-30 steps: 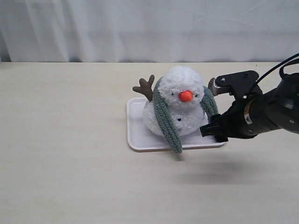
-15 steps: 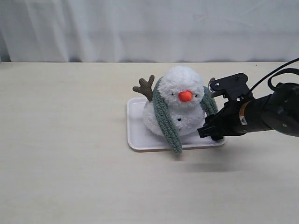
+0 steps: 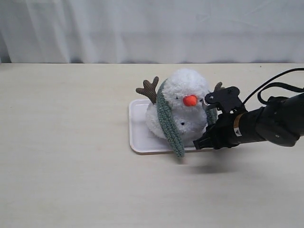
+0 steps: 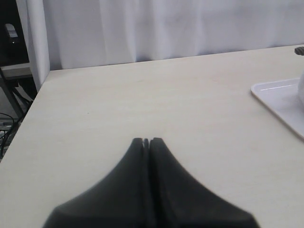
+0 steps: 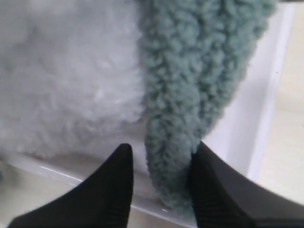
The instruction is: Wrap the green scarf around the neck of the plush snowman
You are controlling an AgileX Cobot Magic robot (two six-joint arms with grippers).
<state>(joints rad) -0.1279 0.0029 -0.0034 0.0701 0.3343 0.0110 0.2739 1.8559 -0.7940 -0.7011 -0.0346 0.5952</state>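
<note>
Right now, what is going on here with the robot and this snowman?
The right gripper works at the plush snowman, which sits on a white tray. The green scarf hangs down both sides of its head. The open jaws stand on either side of one hanging end, not yet closed on it. The left gripper is shut over the table, holding nothing.

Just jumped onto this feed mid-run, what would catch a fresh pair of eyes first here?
The fluffy white plush snowman on the white tray, the green scarf draped round behind its head with one end hanging past the tray's front edge. Next, the right gripper, open, straddling the scarf's other end beside the snowman's body. The left gripper sits shut over the table, away from the tray.
</note>
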